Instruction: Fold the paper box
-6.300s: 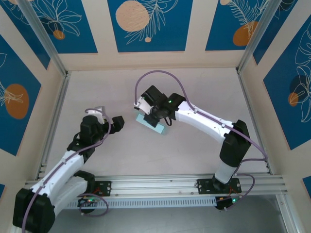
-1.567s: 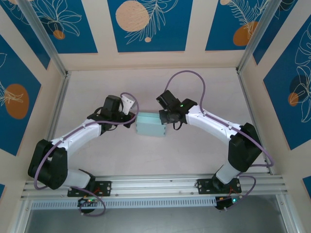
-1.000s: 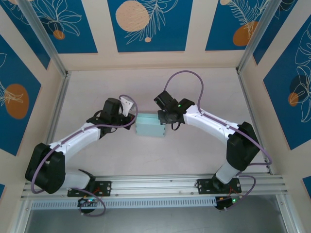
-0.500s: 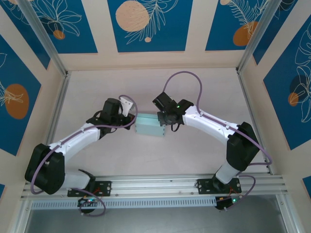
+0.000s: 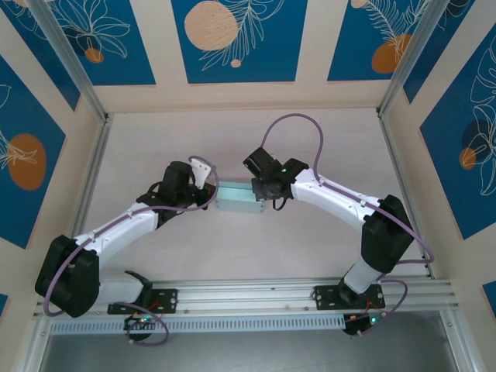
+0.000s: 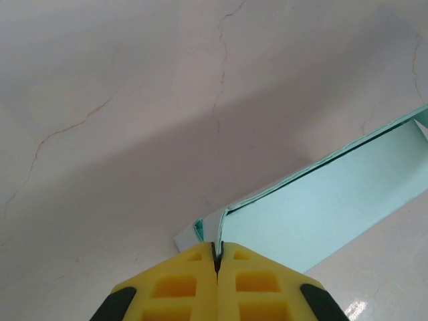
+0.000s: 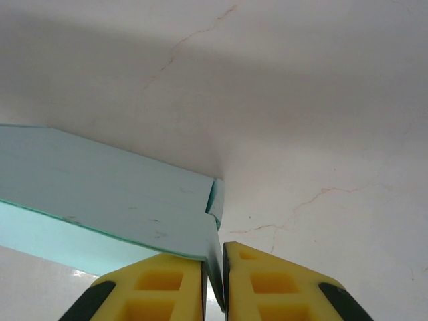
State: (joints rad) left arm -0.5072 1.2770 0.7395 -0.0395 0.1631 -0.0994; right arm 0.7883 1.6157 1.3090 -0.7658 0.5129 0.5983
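Pale marbled table (image 5: 325, 248) has the pale light-blue thin paper box (image 5: 236, 200) near its middle, between both arms. The left gripper (image 6: 216, 257) is fully closed on a thin flap at the box's left end. The right gripper (image 7: 214, 267) pinches the edge of the right end, its jaws almost together.

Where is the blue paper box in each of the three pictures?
Top external: paper box in the middle of the table, between the left gripper and right gripper.
Left wrist: paper box at lower right, its end pinched by the left gripper.
Right wrist: paper box at lower left, its edge pinched by the right gripper.
Shared landmark: the pale table beneath it.
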